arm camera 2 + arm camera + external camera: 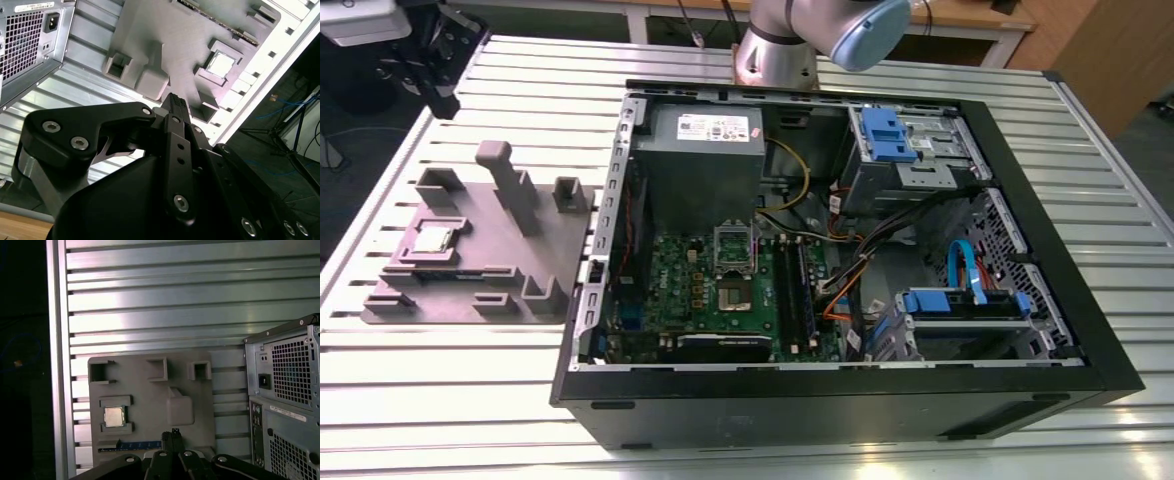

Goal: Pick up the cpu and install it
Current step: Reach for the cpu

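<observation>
While the cpu [114, 416] lies in the grey tray [150, 390], the gripper [171, 435] hangs well apart from it — fingers pressed together, empty — angled toward the tray.

The gripper [172, 432] hangs in the air near the grey tray [150, 385], not touching it. Its black fingers [176, 107] are pressed together with nothing between them.

The cpu [434, 238], a small flat square chip with a shiny silver-grey top, lies face-up in a framed recess of the grey fixture [480, 262], well apart from the open computer case [1067, 300].
</observation>
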You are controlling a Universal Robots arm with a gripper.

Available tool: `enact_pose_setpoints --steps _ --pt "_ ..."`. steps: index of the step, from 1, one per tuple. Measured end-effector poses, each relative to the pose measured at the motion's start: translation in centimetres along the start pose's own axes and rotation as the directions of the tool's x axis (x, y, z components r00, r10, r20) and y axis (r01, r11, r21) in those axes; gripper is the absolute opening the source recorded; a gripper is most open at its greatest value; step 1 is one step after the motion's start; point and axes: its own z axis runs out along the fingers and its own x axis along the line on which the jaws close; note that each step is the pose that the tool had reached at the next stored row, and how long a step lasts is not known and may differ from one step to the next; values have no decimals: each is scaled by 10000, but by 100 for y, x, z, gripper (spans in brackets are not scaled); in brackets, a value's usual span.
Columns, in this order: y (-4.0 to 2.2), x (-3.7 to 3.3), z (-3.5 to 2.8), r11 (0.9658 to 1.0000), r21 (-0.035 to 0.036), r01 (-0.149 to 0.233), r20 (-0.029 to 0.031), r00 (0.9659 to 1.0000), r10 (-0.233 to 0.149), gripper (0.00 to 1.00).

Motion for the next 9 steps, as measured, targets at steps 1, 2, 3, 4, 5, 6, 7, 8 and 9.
enact_pose_setpoints --steps 1,2,3,4,5,6,7,8,9 --pt "-1 8 0 10000 0 0 0 10000 0 10" --pt "-1 18 1 10000 -1 0 0 10000 0 10" --pt "-2 28 1 10000 -1 0 0 10000 0 10" --pt "-3 38 1 10000 0 0 0 10000 0 10" --pt "-4 49 2 10000 -1 0 0 10000 0 10" --pt "-5 61 2 10000 -1 0 0 10000 0 10" --pt "-6 69 3 10000 0 1 0 10000 -1 10" --pt "-6 77 4 10000 -1 1 1 10000 -1 10" --pt "-7 89 5 10000 -1 0 1 10000 0 10"
